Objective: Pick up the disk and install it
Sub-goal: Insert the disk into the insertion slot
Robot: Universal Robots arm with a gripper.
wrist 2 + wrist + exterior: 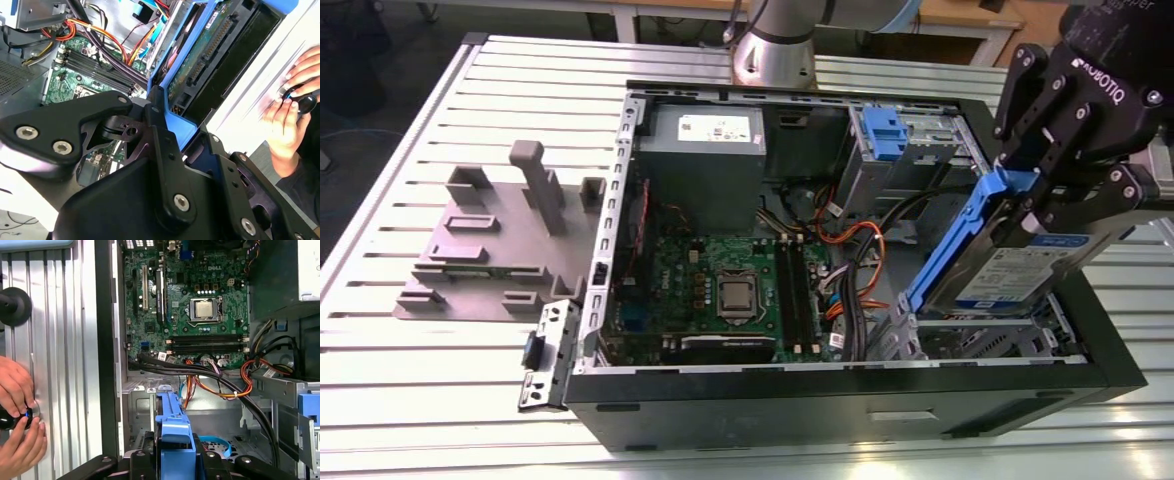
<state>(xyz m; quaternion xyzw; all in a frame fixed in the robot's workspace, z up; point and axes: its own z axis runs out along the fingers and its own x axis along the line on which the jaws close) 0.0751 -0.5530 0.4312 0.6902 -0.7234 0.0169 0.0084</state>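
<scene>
Silver metal disk [1021,265] framed in smooth blue plastic, matt black gripper [1067,195], ribbed bare metal surface [400,380], matt grey plastic holder [480,250], matt black case [827,400].

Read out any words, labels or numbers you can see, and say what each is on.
On the gripper: white maker's lettering, not quoted.
On the disk: white-and-blue label, print too small to read.
On the power supply: white sticker, too small to read.
On the motherboard: a maker's mark, unquoted; other print too small.
</scene>
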